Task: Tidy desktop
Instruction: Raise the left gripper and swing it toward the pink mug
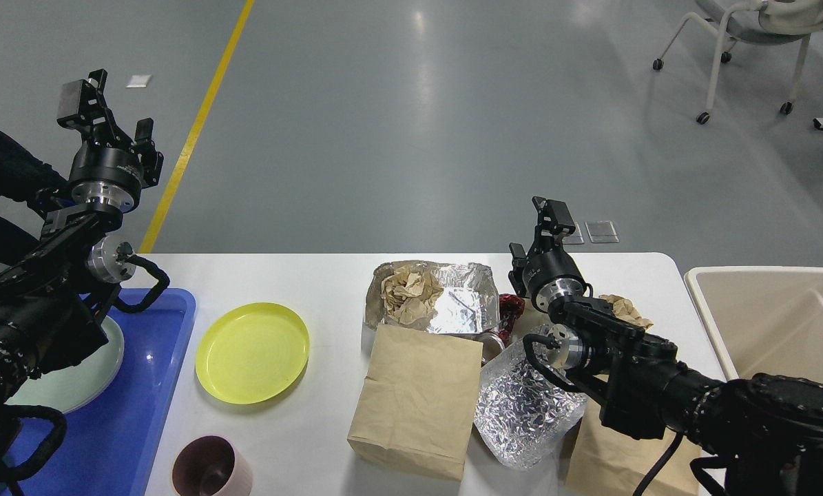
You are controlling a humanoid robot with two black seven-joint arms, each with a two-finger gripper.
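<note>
The white desktop (315, 279) carries a yellow plate (253, 351), a mauve cup (211, 468) at the front edge, and a pile of litter right of centre. The pile holds a foil container (463, 300) with crumpled brown paper (405, 293) in it, a flat brown paper bag (418, 399), a crumpled foil sheet (521, 406) and a red wrapper (511, 308). My left gripper (113, 117) is raised beyond the table's far left corner, open and empty. My right gripper (536, 234) hovers above the far edge behind the red wrapper, open and empty.
A blue tray (149, 413) at the left holds a pale green plate (87, 375). A beige bin (776, 324) stands off the right end. A second brown bag (604, 461) and a paper wad (624, 310) lie under my right arm. A wheeled chair (748, 41) stands far right.
</note>
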